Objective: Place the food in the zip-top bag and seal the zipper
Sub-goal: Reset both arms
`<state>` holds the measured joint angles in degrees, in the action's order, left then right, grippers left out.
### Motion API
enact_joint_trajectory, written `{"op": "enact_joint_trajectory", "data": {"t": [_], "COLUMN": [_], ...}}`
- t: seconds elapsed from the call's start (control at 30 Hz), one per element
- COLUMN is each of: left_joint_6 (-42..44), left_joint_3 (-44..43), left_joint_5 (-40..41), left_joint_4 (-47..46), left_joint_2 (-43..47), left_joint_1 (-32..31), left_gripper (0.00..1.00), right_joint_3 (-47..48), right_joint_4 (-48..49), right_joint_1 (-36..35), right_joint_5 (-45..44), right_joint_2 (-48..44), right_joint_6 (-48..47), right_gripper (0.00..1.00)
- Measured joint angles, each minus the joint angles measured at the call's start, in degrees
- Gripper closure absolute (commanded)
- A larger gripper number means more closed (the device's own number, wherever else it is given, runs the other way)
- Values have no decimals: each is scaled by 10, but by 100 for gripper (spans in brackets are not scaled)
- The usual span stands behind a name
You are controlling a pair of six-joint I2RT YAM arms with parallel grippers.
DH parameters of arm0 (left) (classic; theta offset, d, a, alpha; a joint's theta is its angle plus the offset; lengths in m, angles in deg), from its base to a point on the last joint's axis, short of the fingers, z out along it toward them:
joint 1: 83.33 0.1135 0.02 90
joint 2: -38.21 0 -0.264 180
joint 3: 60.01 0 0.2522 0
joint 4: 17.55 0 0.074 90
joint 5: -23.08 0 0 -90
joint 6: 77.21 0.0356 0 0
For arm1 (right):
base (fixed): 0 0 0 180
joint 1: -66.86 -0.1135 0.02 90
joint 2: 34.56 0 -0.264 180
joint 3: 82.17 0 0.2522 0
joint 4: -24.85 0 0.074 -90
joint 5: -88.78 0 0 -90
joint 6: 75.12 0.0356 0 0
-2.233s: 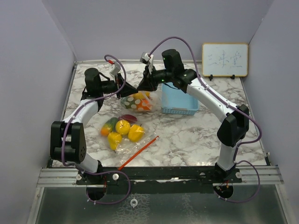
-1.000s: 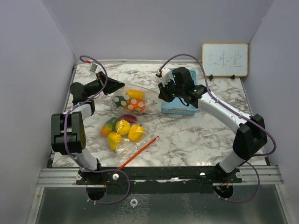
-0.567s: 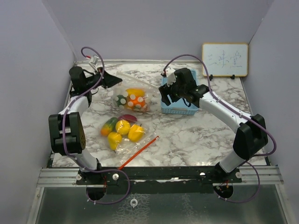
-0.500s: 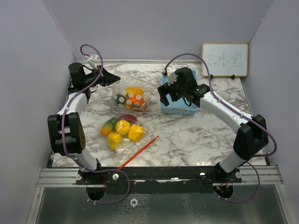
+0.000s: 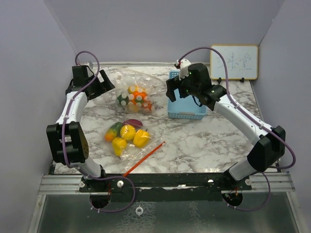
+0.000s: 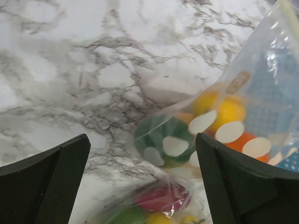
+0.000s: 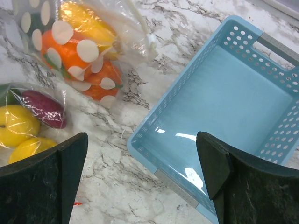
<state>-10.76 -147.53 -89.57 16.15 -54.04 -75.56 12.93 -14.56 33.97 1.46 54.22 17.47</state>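
Clear plastic holds the food [image 5: 128, 132] on the worktop [image 5: 209, 141], and we see the dotted bag [image 5: 136, 97] lying between our left claw [image 5: 103, 83] and right claw [image 5: 171, 92], both spread wide and empty, the left seemingly nearer.

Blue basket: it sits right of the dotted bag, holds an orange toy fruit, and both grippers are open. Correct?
One error: the blue basket is empty, as the right wrist view shows; the orange toy fruit is inside the dotted bag. The basket does sit right of that bag, and the left gripper and right gripper are open.
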Motion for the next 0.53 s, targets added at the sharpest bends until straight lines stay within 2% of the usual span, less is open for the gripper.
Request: {"op": "enact_joint_trajectory", "data": {"t": [0.23,0.53], "left_joint_6": [-30,-24], "left_joint_3": [0,1], "left_joint_5": [145,180], "left_joint_4": [58,77], "left_joint_2": [10,10], "left_joint_1": [-7,-8], "left_gripper": [1,1], "right_joint_3": [-2,-2], "right_joint_4": [3,3], "right_joint_1": [0,0], "right_joint_5": [-8,-13], "right_joint_2": [-16,-16], "right_joint_6": [6,8], "right_gripper": [1,1]}}
